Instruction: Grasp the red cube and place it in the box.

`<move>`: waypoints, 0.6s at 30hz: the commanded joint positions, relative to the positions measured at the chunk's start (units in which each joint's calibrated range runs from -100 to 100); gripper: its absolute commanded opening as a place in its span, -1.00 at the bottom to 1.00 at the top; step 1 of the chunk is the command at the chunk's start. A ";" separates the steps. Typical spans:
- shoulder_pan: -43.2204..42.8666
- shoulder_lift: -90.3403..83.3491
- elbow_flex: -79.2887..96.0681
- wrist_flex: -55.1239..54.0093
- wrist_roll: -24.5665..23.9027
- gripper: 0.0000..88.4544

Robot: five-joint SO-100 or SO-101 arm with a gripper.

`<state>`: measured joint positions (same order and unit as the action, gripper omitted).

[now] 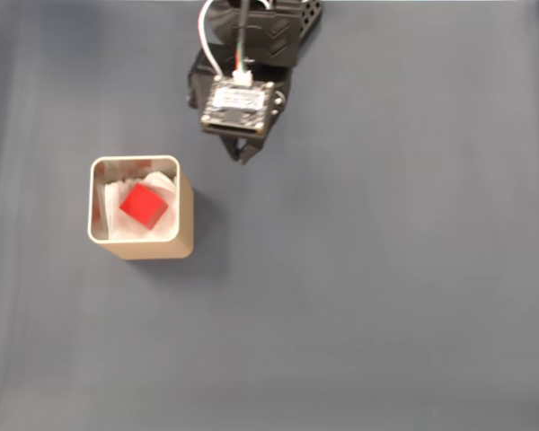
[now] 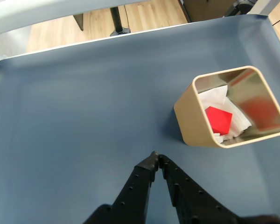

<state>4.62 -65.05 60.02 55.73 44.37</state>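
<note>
— Black fingers [image 2: 156, 157] sat closest to the wrist camera, rising from the bottom edge. How did they stand?

— Closed, tips touching, with nothing between them. They hung over bare blue worktop [image 2: 84, 116], pointing away from the lens.

— And the cube?

— Inside the box. In the wrist view the cube [image 2: 218, 120] lay on white paper [image 2: 214, 99] at the bottom of the box [image 2: 191, 119], which stood up and to the right of the fingertips, near them but apart. A red reflection showed on the box's inner far wall.

— Did the fixed view agree?

— Yes. Looking down from above, the box [image 1: 186, 215] stood left of centre on the worktop [image 1: 386, 269], upright, its pale rim square with rounded corners. The cube [image 1: 144, 206] rested on the paper [image 1: 166, 224] within it, turned so its corners pointed toward the walls.

— Where was the arm there?

— At the top, right of the box. A circuit board [image 1: 238, 105] with a white cable [image 1: 212, 40] faced the camera, and the fingers [image 1: 243, 154] poked out below it, clear of the box.

— Anything beyond the worktop?

— Wooden floor [image 2: 144, 14] and a dark furniture leg [image 2: 116, 21] along the top of the wrist view.
</note>
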 commanded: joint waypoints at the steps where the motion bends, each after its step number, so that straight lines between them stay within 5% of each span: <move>1: -0.75 -6.57 2.97 -1.03 0.54 -0.99; 18: -6.36 -23.01 19.84 -0.29 1.66 -0.99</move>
<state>-0.64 -86.36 79.87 55.65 45.79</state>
